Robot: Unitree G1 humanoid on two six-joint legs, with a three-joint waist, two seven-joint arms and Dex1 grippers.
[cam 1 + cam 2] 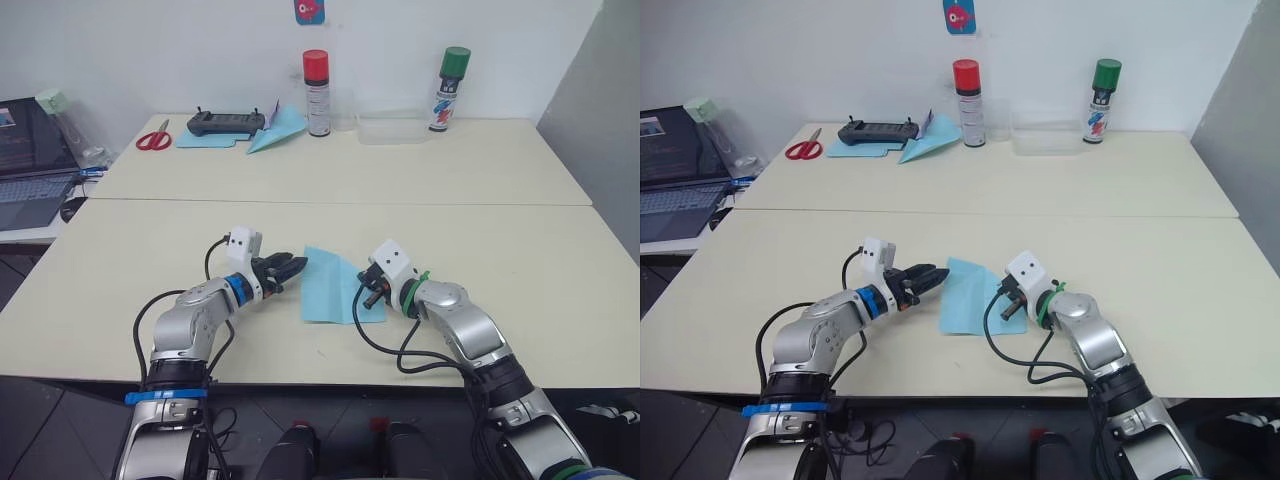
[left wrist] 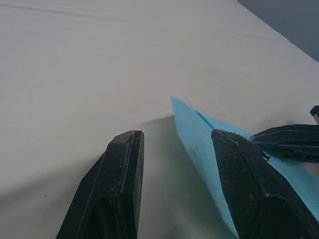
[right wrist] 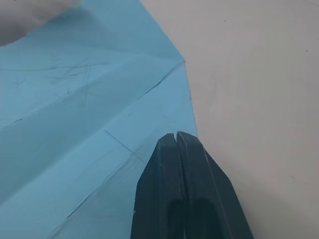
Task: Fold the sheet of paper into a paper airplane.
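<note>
Sheet of thin, creased light blue paper, laid flat on cream tabletop between spread-fingered left end effector and closed, empty right end effector; judged light, limp, tear-prone, best pinched at a free edge.

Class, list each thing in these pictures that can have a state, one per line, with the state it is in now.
Thin light blue creased sheet of paper: lying on the near table, partly folded, not yet an airplane.
Left pincer: open, at the sheet's left edge.
Right pincer: shut, tips pressing on the sheet.
Red-capped spray can: upright, capped.
Green-capped spray can: upright, capped.
Red-handled scissors: closed, lying flat.
</note>
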